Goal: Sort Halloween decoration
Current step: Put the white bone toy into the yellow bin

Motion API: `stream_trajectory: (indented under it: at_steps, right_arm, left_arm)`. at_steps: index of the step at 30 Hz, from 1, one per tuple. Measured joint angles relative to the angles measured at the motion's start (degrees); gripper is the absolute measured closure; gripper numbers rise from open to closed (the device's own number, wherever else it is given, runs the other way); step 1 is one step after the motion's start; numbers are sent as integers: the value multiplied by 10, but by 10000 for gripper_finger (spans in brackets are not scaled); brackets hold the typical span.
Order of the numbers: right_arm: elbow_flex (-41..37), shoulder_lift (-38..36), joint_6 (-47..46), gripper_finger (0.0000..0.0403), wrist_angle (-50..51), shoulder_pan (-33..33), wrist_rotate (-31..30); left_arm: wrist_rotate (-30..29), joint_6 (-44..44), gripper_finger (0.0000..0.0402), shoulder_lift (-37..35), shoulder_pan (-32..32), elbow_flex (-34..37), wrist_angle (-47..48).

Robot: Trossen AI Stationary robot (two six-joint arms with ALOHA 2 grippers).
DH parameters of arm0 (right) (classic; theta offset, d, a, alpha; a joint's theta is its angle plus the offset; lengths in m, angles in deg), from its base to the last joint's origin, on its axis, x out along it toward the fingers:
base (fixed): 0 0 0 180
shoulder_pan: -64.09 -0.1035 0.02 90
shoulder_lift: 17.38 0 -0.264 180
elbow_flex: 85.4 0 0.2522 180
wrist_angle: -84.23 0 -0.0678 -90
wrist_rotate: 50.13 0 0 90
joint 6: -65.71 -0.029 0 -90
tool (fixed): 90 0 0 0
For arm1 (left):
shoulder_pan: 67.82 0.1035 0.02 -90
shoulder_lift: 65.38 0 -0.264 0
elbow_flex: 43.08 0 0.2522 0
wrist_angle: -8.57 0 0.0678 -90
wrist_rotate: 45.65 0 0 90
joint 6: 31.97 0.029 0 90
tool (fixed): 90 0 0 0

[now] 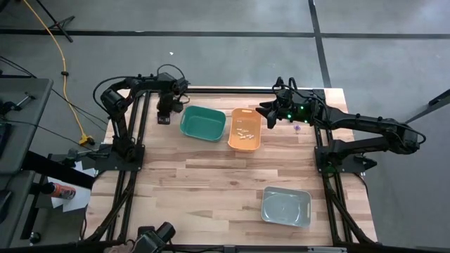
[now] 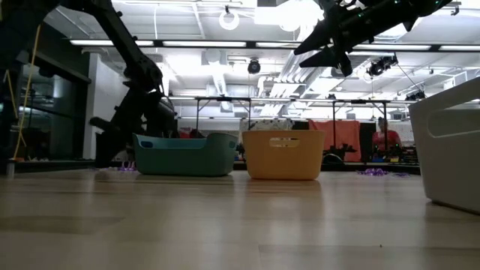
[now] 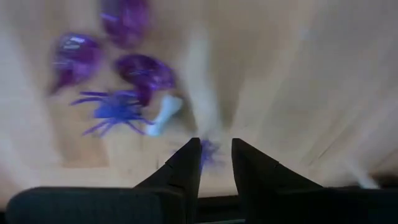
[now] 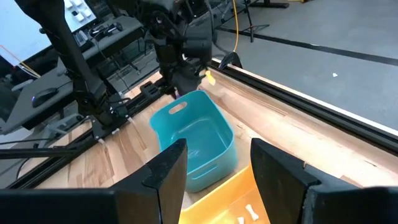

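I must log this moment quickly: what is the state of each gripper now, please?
Left gripper: low over the purple trinkets, jaws partly open with a small purple piece between the fingertips; a grip cannot be told.
Right gripper: open, empty, above the orange bin.

It was a robotics lab or workshop in a large industrial hall. A wooden table (image 1: 232,176) stood on a grey concrete floor (image 1: 211,42) marked with dark tape lines, with a yellow cable (image 1: 60,53) trailing across it. Beyond the table hung ceiling strip lights (image 2: 202,43) and exposed ducts, above further work tables (image 2: 225,101) and a seated person (image 2: 385,137).
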Motion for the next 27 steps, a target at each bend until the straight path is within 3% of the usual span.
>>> stream_trajectory:
  at_steps: [4,16,23,27]
  right_arm:
    - [0,0,0,231,0,0,1]
    - [0,0,5,231,0,0,-19]
    - [0,0,6,231,0,0,-33]
    - [0,0,6,231,0,0,-33]
  left_arm:
    - [-48,-5,321,0,-8,16,-50]
    - [-60,8,321,-39,-18,13,-29]
    - [3,14,321,-48,-18,14,-81]
    - [6,12,321,-47,-18,24,-112]
